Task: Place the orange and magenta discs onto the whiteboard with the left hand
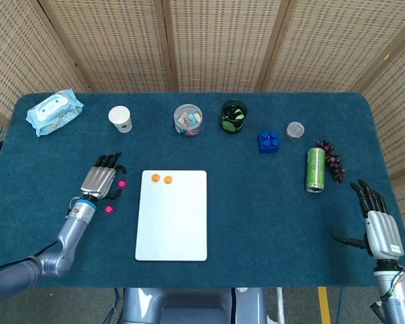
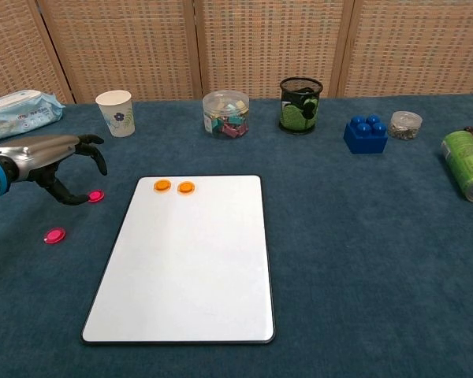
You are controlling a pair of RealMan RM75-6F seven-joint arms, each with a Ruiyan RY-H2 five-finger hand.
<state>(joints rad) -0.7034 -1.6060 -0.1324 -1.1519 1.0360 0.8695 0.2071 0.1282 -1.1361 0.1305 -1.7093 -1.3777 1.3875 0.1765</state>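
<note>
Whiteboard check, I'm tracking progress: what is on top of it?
Two orange discs sit at the whiteboard's far edge. Both magenta discs lie on the table, nothing covered.

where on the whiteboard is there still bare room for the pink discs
The whiteboard is bare below the two orange discs, down to its near edge. Only its top left corner is taken. The left hand hovers by a pink disc.

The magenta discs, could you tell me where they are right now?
Both magenta discs lie on the table left of the whiteboard, one beside the left hand.
</note>
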